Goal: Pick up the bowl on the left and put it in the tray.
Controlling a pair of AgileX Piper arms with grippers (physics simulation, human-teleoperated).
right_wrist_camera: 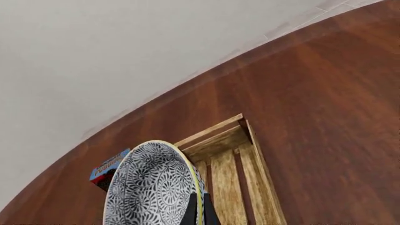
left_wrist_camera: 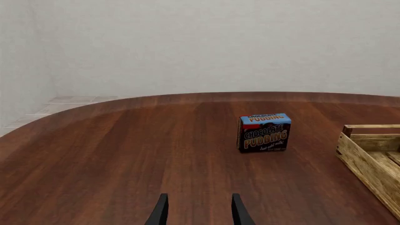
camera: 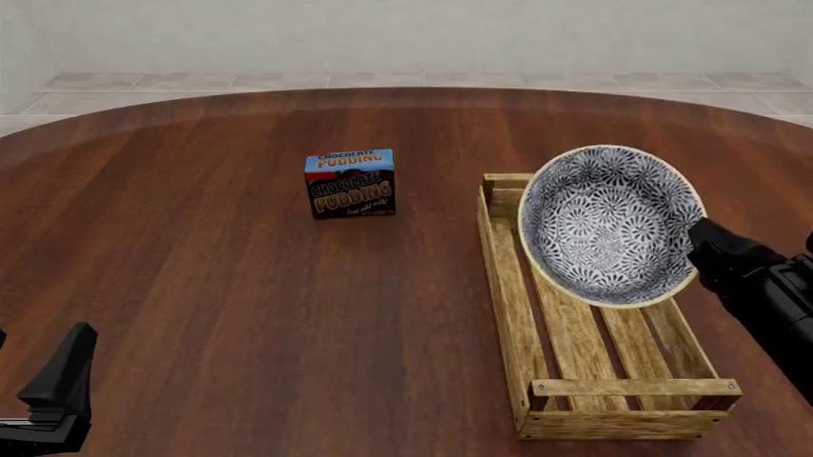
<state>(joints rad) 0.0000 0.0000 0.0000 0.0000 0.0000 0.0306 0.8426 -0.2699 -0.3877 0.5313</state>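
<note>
The blue-and-white patterned bowl hangs tilted on edge above the far half of the slatted wooden tray, its inside facing the camera. My right gripper is shut on the bowl's cream rim at its right side. In the right wrist view the bowl fills the near part, pinched at the rim by the right gripper, with the tray beyond it. My left gripper is open and holds nothing. It stays low near the table's front left edge. One corner of the tray shows in the left wrist view.
A small blue-and-brown chocolate pudding box stands upright on the brown wooden table, left of the tray's far end. It also shows ahead of the left fingers and behind the bowl. A pale wall and tiled floor lie beyond the table.
</note>
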